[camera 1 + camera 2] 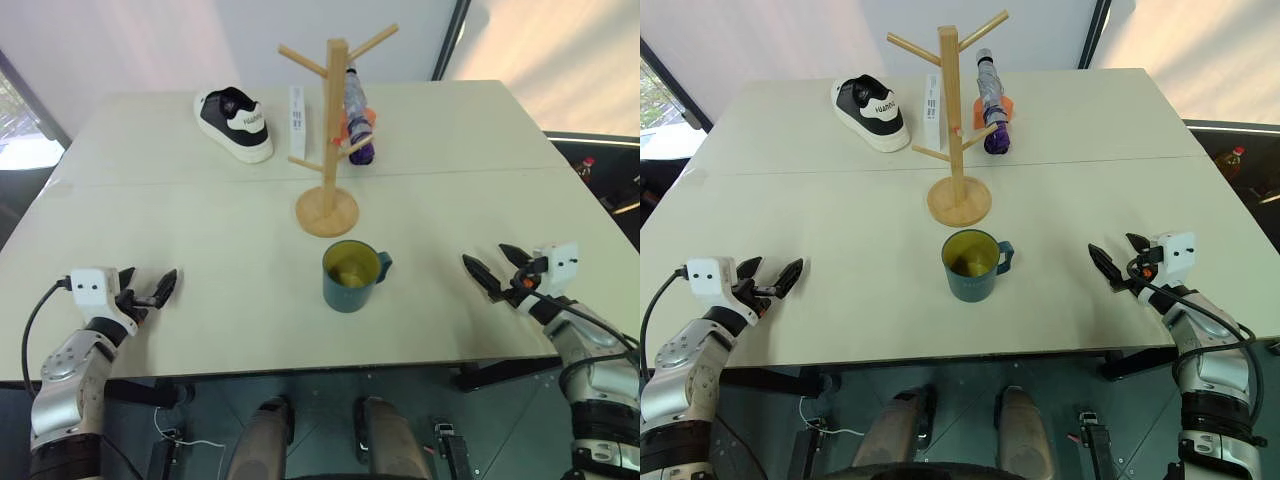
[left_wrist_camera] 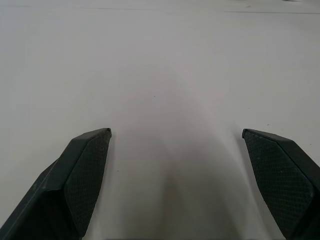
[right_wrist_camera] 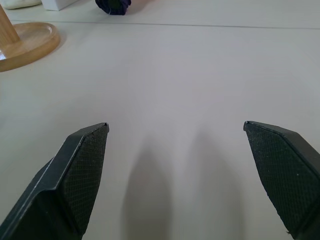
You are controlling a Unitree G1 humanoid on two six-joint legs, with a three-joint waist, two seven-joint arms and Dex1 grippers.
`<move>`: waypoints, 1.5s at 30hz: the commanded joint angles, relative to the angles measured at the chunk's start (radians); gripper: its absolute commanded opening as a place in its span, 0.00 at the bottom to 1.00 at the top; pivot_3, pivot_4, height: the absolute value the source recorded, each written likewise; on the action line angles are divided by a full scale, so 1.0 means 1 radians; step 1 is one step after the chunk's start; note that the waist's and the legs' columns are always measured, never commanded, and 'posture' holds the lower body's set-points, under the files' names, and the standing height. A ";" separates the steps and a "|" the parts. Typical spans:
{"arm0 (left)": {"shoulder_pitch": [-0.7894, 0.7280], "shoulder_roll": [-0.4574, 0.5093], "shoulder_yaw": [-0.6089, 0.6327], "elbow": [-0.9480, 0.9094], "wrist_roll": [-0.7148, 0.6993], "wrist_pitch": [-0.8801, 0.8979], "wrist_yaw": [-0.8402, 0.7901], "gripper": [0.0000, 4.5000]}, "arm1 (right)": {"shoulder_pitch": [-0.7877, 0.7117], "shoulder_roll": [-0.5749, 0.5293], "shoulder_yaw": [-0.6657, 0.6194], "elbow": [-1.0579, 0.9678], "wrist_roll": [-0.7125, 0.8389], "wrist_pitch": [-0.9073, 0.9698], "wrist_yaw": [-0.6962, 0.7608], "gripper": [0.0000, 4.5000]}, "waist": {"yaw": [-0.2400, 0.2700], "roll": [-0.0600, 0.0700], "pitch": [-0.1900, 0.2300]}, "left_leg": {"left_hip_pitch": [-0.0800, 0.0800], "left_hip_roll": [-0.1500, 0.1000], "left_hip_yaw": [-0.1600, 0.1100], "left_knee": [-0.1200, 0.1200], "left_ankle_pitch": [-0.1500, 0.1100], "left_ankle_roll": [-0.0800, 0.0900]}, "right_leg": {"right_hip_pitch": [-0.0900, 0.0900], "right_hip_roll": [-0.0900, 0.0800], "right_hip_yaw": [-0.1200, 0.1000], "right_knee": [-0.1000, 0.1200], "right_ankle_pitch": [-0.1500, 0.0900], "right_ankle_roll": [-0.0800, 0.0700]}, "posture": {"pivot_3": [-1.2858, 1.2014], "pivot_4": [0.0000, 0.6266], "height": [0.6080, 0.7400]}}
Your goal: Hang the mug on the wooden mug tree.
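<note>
The dark teal mug (image 1: 350,277) stands upright near the middle of the table, olive inside showing, its handle (image 1: 383,265) turned toward my right. Just behind it rises the wooden mug tree (image 1: 333,120) on its round base (image 1: 327,212), pegs bare. My left gripper (image 1: 150,283) hovers low over the table at the near left, open and empty, well away from the mug. My right gripper (image 1: 487,258) is at the near right, also open and empty, a hand's width from the mug. The right wrist view catches the tree's base (image 3: 25,42) beyond the open fingers (image 3: 80,165).
A black-and-white sneaker (image 1: 235,122) lies at the back left of the pale table (image 1: 200,230). A white box (image 1: 297,115) and a folded purple umbrella (image 1: 357,115) with something orange lie behind the tree. The table's front edge runs just under both grippers.
</note>
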 commanded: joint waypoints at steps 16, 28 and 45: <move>0.009 0.033 -0.140 -0.235 -0.082 0.020 -0.243 1.00 | 0.120 0.000 0.004 -0.284 0.074 0.079 0.030 1.00 | 0.001 0.000 0.000 | -0.002 0.001 0.000 0.000 0.000 0.000 | -0.001 -0.001 0.000 -0.002 0.000 0.000 | 0.52 0.24 1.00; 0.002 0.146 -0.280 -0.418 -0.158 0.111 -0.477 1.00 | 0.273 0.075 0.210 -0.605 0.004 0.112 -0.043 1.00 | -0.003 0.003 -0.001 | -0.009 0.011 0.002 -0.002 -0.001 0.000 | -0.003 0.003 -0.005 -0.016 0.002 -0.004 | 0.52 0.24 1.00; 0.054 0.200 -0.293 -0.526 -0.170 0.104 -0.551 1.00 | 0.153 0.175 0.293 -0.430 -0.083 0.002 -0.083 1.00 | -0.002 0.003 -0.001 | -0.010 0.010 0.006 -0.002 0.001 0.003 | -0.007 0.005 -0.006 -0.012 0.005 -0.007 | 0.52 0.24 1.00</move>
